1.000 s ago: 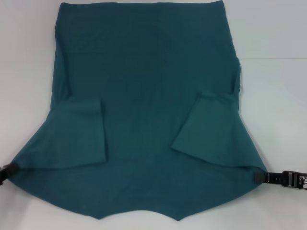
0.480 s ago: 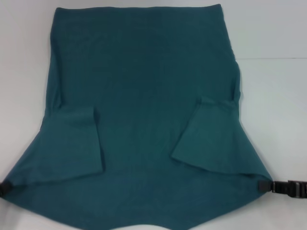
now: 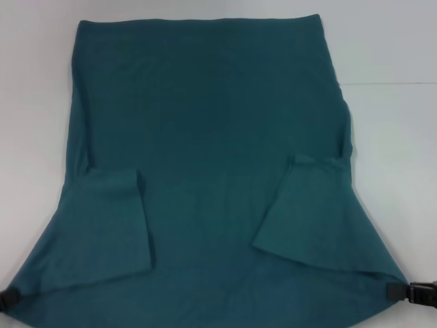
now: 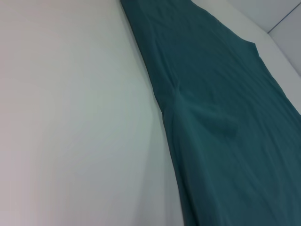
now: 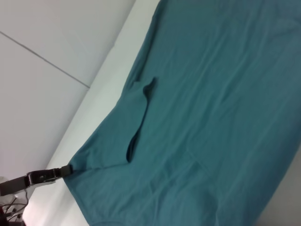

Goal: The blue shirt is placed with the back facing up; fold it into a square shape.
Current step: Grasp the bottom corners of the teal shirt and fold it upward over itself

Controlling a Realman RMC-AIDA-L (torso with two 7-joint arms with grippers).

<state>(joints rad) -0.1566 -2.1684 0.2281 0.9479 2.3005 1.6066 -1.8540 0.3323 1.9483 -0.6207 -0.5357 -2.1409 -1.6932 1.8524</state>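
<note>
The blue shirt (image 3: 205,157) lay spread on the white tabletop (image 3: 389,123), both sleeves folded inward. My left hand (image 3: 8,298) was clamped on its near-left corner; my right hand (image 3: 399,292) was clamped on its near-right corner, the near edge stretched between them.

No text, label, brand, number or sign could be read anywhere. The shirt (image 3: 212,137) lay with its plain side up, showing no lettering, and the desk (image 3: 389,48) bore no markings.
</note>
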